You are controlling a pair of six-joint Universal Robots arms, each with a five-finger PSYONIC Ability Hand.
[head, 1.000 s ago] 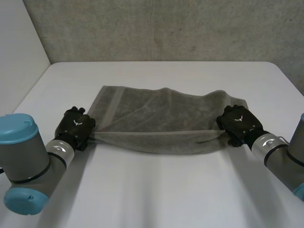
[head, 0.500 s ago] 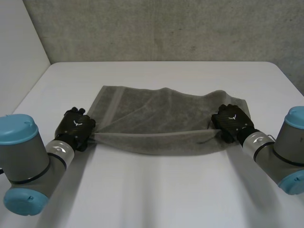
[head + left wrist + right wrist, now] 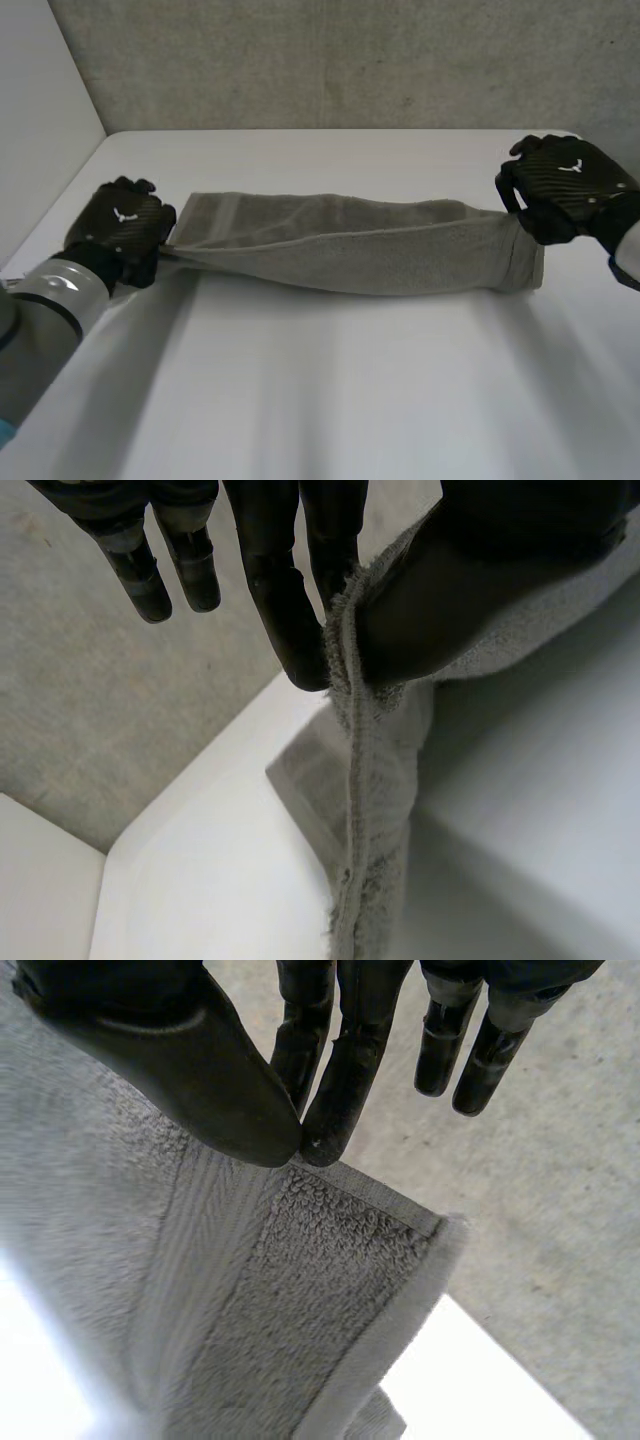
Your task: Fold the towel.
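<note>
Towel [image 3: 370, 250] held taut for folding.
Left robot hand [image 3: 120, 225] at 9 o'clock, right robot hand [image 3: 565, 185] at 3, each pinch a corner to carry it over; far edge probably on the worktop [image 3: 330, 400].

The head view looks down from behind and between the 2 arms, across the white table [image 3: 330, 400] toward the grey wall [image 3: 350, 60]. It sits far enough back to take in the whole towel [image 3: 400, 265], from the left hand [image 3: 118, 225] to the right hand [image 3: 565, 185]. Each of the 2 wrist views looks along its own hand's fingers, very close on the towel end pinched there. All 3 views share towel, table and wall.
</note>
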